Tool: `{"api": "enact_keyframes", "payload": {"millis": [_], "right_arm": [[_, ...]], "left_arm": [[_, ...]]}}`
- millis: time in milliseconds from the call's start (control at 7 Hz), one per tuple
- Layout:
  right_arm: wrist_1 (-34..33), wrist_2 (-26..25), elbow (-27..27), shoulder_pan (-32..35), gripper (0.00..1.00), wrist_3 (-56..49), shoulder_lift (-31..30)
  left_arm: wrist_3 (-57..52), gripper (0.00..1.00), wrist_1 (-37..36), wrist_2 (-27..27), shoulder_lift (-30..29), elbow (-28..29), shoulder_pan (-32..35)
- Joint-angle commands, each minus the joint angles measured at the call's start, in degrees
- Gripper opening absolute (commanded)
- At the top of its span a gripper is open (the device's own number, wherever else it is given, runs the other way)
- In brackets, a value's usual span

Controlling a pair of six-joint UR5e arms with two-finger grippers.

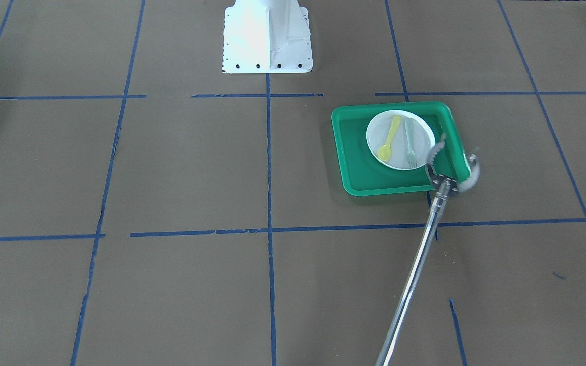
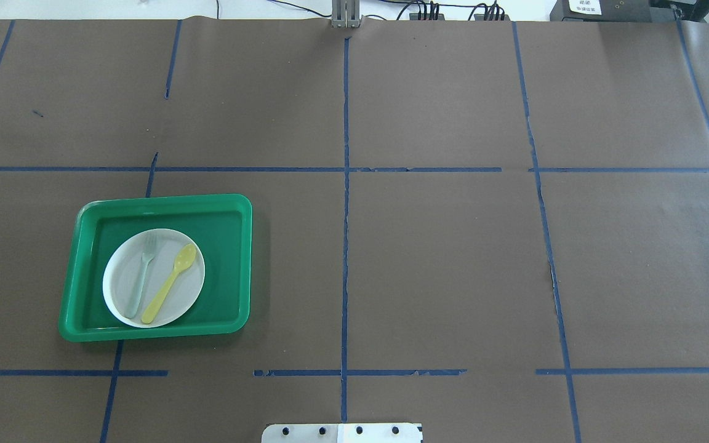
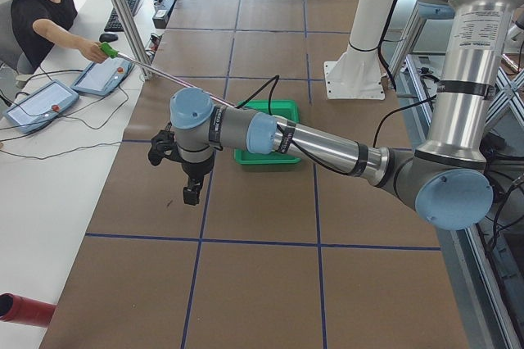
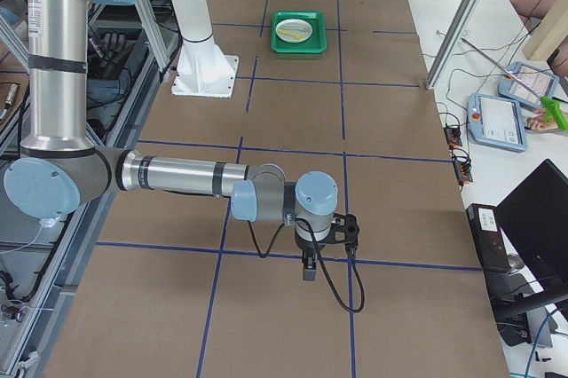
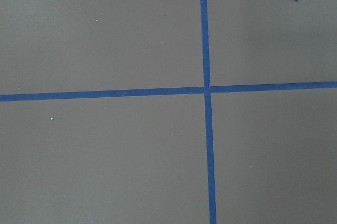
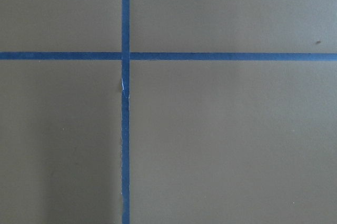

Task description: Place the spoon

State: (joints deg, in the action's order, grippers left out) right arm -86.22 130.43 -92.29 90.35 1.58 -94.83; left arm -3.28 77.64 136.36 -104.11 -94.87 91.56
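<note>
The yellow spoon (image 2: 170, 283) lies on a white plate (image 2: 189, 294) inside a green tray (image 2: 226, 246), to the right of a pale translucent fork (image 2: 142, 274). In the front-facing view the spoon (image 1: 389, 138) lies left of the fork (image 1: 410, 143) on the plate (image 1: 400, 148). My left gripper (image 3: 190, 192) hangs over bare table, well short of the tray (image 3: 264, 155). My right gripper (image 4: 308, 271) hangs over bare table, far from the tray (image 4: 312, 44). Both grippers show only in the side views, so I cannot tell whether they are open or shut.
An operator's long grabber pole (image 1: 415, 274) reaches in, its claw (image 1: 448, 170) at the tray's corner (image 1: 364, 180). The operator (image 3: 37, 13) sits at a side desk. The robot base (image 1: 267, 38) stands at the table's edge. Blue tape lines cross the brown table.
</note>
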Motion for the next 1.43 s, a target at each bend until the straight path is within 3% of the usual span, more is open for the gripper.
{"api": "enact_keyframes", "payload": {"millis": [0, 429, 571, 714, 1000, 1286], "right_arm": [[0.0, 0.0, 0.0, 0.0, 1.00, 0.0, 0.0], [0.0, 0.1, 0.0, 0.0, 1.00, 0.0, 0.0], [0.0, 0.0, 0.0, 0.0, 1.00, 0.0, 0.0], [0.0, 0.0, 0.0, 0.0, 1.00, 0.0, 0.0], [0.0, 0.0, 0.0, 0.0, 1.00, 0.0, 0.0], [0.0, 0.0, 0.0, 0.0, 1.00, 0.0, 0.0]], "left_arm": [[-0.3, 1.00, 0.3, 0.3, 2.4, 1.2, -0.1], [0.3, 1.00, 2.0, -0.8, 5.5, 2.6, -0.2], [0.6, 1.00, 9.3, -0.7, 5.8, 2.8, -1.8], [5.3, 1.00, 15.5, -0.6, 5.6, 2.1, -9.2], [25.1, 1.00, 28.4, -1.4, 5.1, 0.0, -22.4], [38.5, 0.98, 34.5, -2.7, 5.1, -3.6, -31.7]]}}
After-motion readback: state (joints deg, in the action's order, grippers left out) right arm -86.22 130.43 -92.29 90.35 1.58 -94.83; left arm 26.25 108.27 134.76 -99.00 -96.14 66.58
